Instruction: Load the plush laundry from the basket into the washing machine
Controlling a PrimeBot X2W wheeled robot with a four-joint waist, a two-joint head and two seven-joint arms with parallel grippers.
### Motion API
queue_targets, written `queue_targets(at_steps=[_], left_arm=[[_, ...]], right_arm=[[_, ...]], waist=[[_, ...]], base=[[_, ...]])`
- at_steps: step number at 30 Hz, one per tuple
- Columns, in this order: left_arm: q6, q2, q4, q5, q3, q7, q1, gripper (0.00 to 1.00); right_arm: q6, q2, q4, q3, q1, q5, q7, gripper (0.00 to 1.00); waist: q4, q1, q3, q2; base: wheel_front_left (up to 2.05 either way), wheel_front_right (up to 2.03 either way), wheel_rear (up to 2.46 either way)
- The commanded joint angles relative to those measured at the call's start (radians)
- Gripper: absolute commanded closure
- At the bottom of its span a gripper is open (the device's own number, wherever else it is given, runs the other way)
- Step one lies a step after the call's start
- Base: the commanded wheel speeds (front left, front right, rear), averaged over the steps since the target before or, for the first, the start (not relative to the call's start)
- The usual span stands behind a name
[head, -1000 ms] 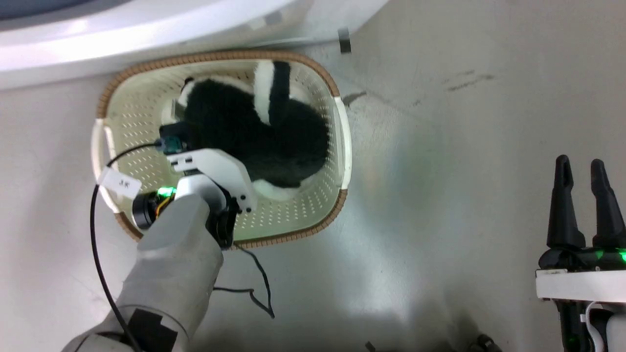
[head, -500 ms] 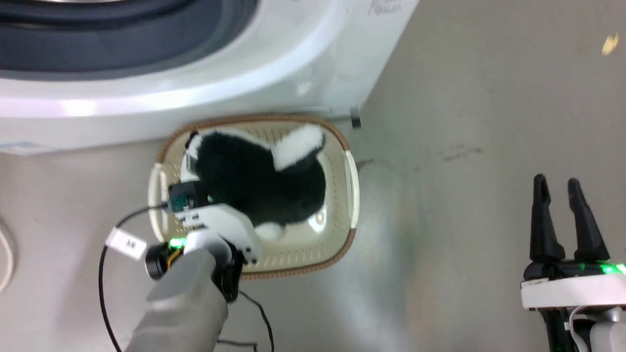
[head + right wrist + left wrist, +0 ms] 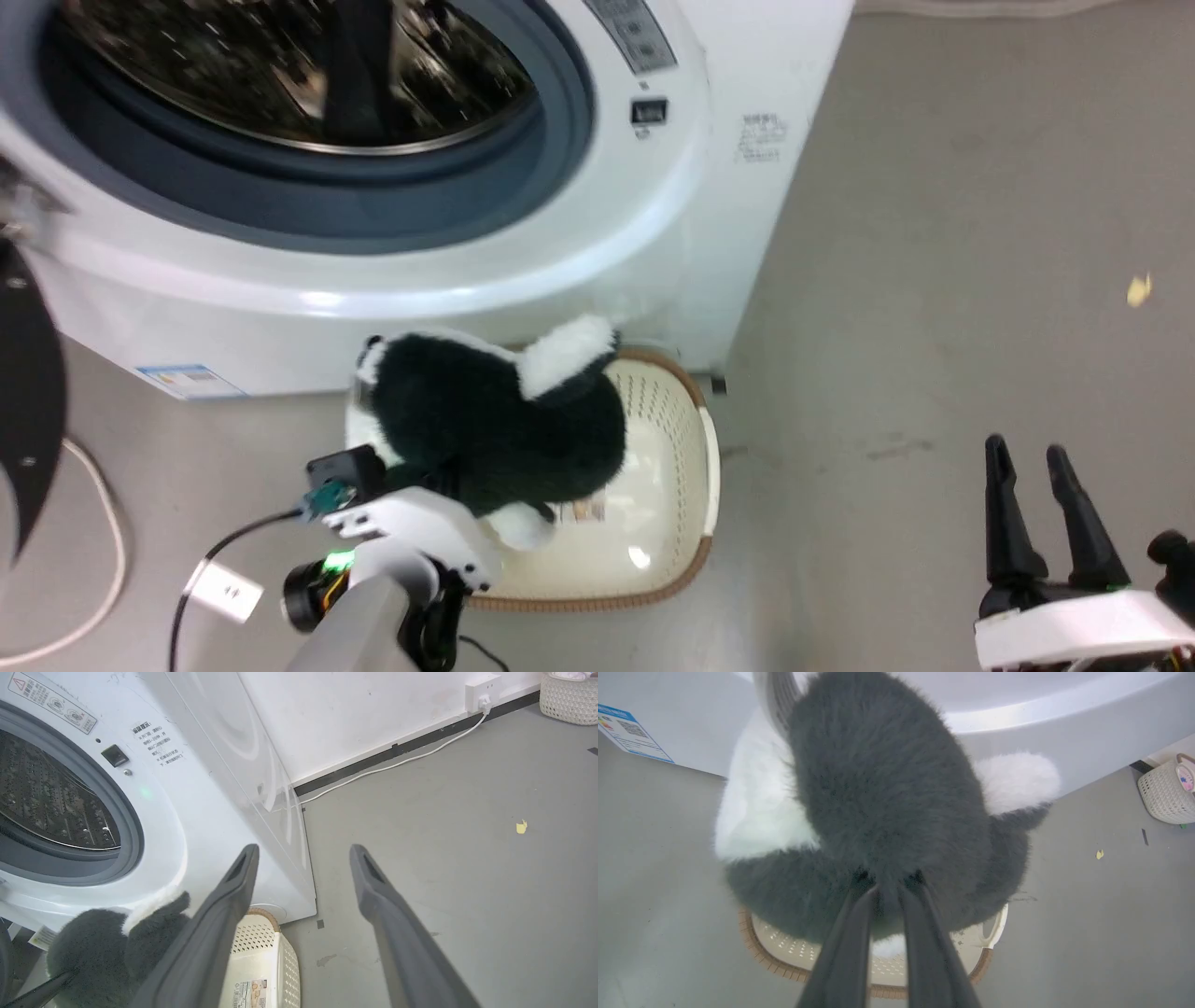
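Left pincer: fingers close together, tips sunk in the dark fur, clamped on the plush laundry. The plush laundry hangs over the left part of the basket, in front of the washing machine and below its round port; whether its lowest white end touches the basket cannot be told. The basket stands on the floor, just beside the machine's lower front corner, with its label sticker showing on the inside bottom. The steel drum shows inside the grey gasket. Right pincer: fingers apart, holding nothing, above the floor to the right and well apart from the basket
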Motion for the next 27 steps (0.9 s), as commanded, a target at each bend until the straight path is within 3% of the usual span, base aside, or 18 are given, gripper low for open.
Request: queue_targets(at_steps=[1, 10, 16, 21, 27], left_arm=[[0.009, 0.009, -0.032, 0.012, 0.010, -0.012, 0.028, 1.00], [0.116, 0.049, -0.419, 0.086, 0.094, -0.012, 0.267, 1.00], [0.154, 0.066, -0.654, 0.149, 0.150, -0.012, 0.372, 1.00], [0.149, 0.057, -0.779, 0.219, 0.193, -0.012, 0.403, 1.00], [0.112, 0.018, -0.805, 0.287, 0.237, -0.012, 0.365, 1.00]], right_arm=[[-0.001, 0.002, 0.005, 0.002, 0.013, 0.003, -0.003, 0.00], [-0.001, 0.002, 0.028, 0.012, 0.053, 0.024, -0.010, 0.00], [-0.001, 0.002, 0.038, 0.019, 0.068, 0.034, -0.015, 0.00], [-0.001, 0.002, 0.040, 0.016, 0.074, 0.039, -0.019, 0.00], [-0.001, 0.002, 0.026, 0.007, 0.067, 0.037, -0.018, 0.00]], waist=[[0.029, 0.0002, -0.058, 0.0000], [0.051, 0.0002, -0.156, 0.0000], [0.049, 0.0002, -0.188, 0.0000], [0.043, 0.0002, -0.197, 0.0000], [0.036, 0.0002, -0.168, 0.0000]], base=[[0.00, 0.00, 0.00], [0.00, 0.00, 0.00], [0.00, 0.00, 0.00], [0.00, 0.00, 0.00], [0.00, 0.00, 0.00]])
